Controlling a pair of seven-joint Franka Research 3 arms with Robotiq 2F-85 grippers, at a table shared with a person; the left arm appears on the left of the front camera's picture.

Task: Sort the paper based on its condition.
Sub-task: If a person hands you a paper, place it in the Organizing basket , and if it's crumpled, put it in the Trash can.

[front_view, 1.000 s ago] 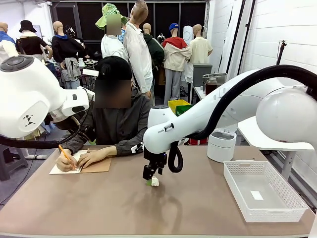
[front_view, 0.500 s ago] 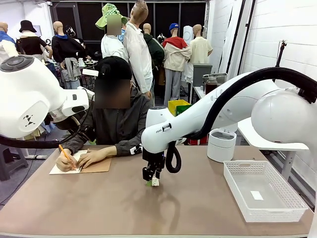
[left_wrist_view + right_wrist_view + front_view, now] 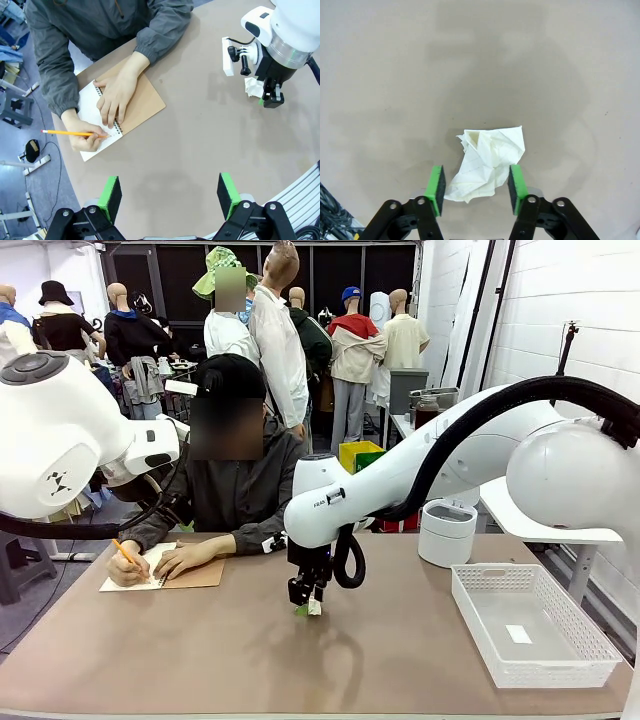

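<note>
A crumpled white paper wad (image 3: pixel 490 162) lies on the tan table, seen in the front view near the table's middle (image 3: pixel 314 606). My right gripper (image 3: pixel 476 185) points straight down over it, its green pads closing in on both sides of the wad, which still rests on the table. From the left wrist view, the wad (image 3: pixel 254 87) sits under that gripper (image 3: pixel 267 100). My left gripper (image 3: pixel 169 197) hangs open high above the table with nothing between its pads.
Across the table a person writes with a pencil (image 3: pixel 65 132) in a tan spiral notebook (image 3: pixel 145 97), at the far left. A white mesh basket (image 3: pixel 545 670) stands at the right with a small white slip inside. A white round container (image 3: pixel 446 532) sits behind it.
My right gripper's jaws have come in toward the wad and the arm has come down slightly. The person's pencil hand has moved a little.
</note>
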